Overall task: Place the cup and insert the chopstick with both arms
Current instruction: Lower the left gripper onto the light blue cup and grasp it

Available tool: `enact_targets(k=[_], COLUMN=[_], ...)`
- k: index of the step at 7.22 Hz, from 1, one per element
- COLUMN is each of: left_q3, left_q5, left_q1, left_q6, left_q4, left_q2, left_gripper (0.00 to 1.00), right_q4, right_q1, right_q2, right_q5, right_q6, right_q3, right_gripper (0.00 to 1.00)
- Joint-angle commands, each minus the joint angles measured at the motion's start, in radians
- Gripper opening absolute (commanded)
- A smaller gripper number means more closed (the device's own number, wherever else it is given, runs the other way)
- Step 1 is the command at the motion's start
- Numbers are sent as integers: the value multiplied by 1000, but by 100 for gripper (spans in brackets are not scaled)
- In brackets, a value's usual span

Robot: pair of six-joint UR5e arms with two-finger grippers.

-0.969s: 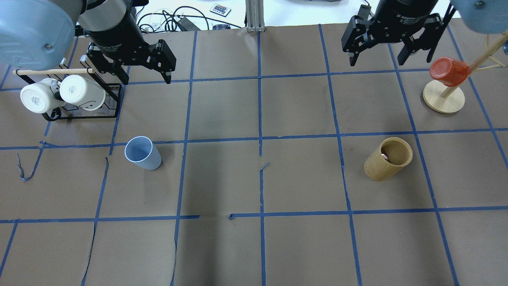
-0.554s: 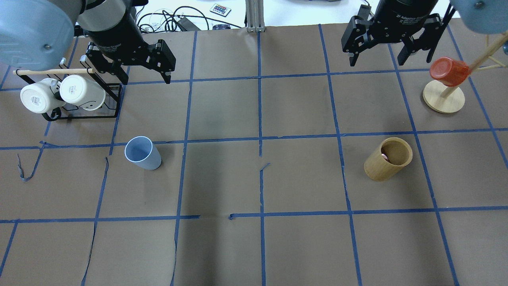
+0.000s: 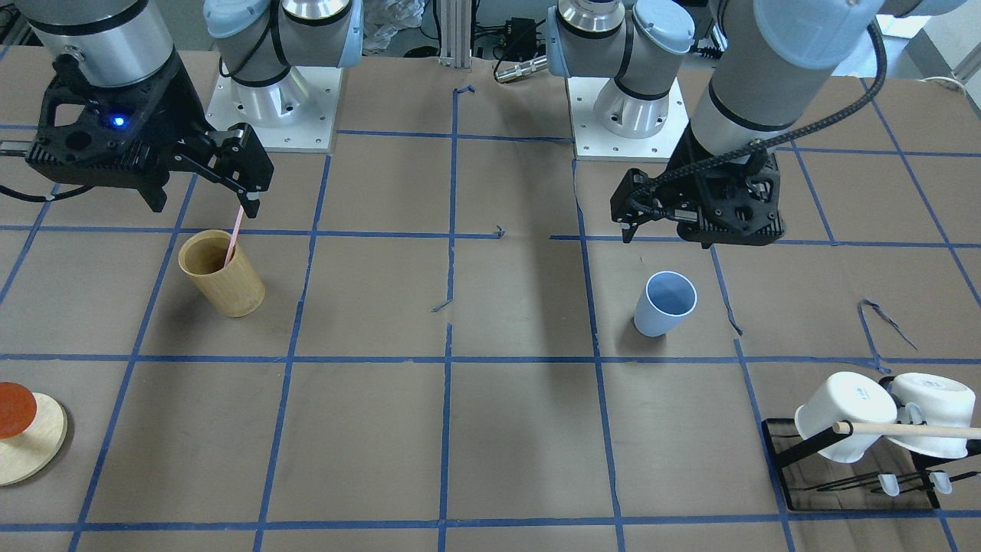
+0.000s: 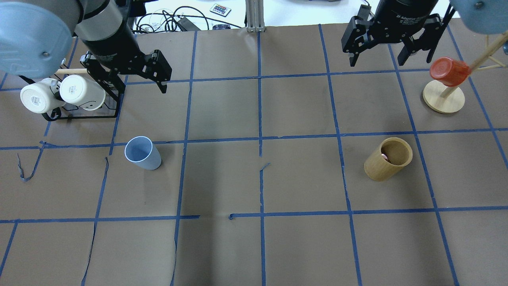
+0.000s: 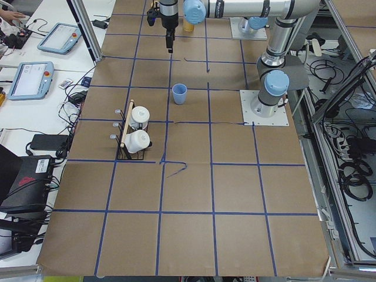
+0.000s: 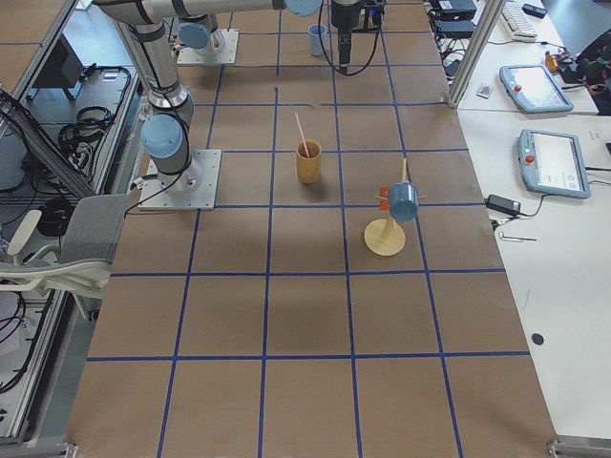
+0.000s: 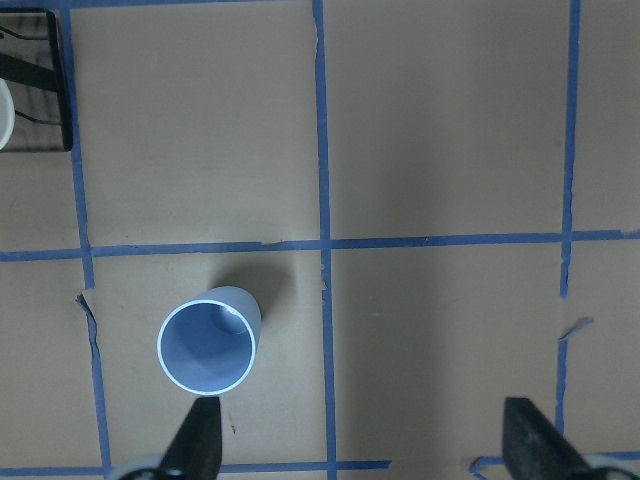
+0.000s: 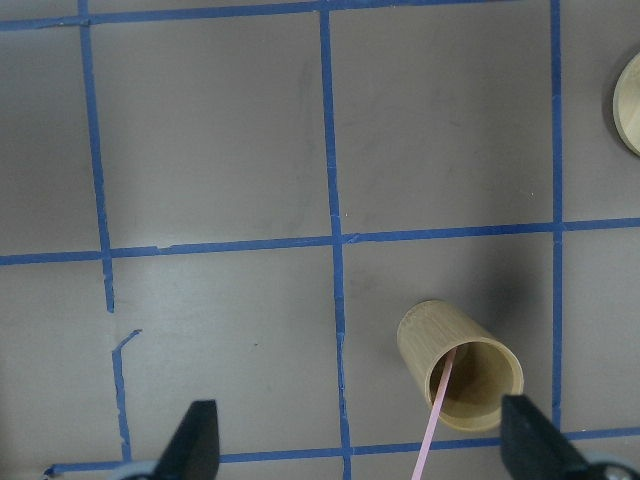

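Left tool point(image 4: 139, 89), jaws spread and empty, has edged a little nearer the cup point(image 4: 139, 153), upright on the worktop's point(image 4: 222, 178) left half; right tool point(image 3: 204, 204), also spread, hangs unmoved by the chopstick point(image 3: 232, 236) leaning in the bamboo holder point(image 3: 222, 280): approach barely begun.

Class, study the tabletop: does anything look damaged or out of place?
Yes: the blue grid tape has peeled and curled near the mug rack, and one line breaks near the centre. The cup stands upright.
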Motion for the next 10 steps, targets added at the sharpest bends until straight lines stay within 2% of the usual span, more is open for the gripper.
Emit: enact_targets(k=[1,2,3,4,6,9,10], left_q3=[-180,-245,-271,-302,-331,-342,-348], left_q5=[-2,-8,-5,-14,0,24,59], left_q1=[162,232,242,242,209,204,202], left_q6=[194,259,260,258,255,255,255], left_q4=[161,212,270,316,329,367,367], left_q2=[9,7,-22,-51,-75,-126,-129], left_gripper=[100,100,100,100,100,89,83], right_q4=[1,1,2,2,2,1,-1], right_q1=[-1,-1,-1,-1,1,1,1], right_q2=[0,0,0,0,0,0,0], right_q5=[0,0,0,0,0,0,0], right_q6=[0,0,0,0,1,1,1], right_q3=[1,1,1,1,1,1,1], right_gripper=[100,100,100,100,100,100,100])
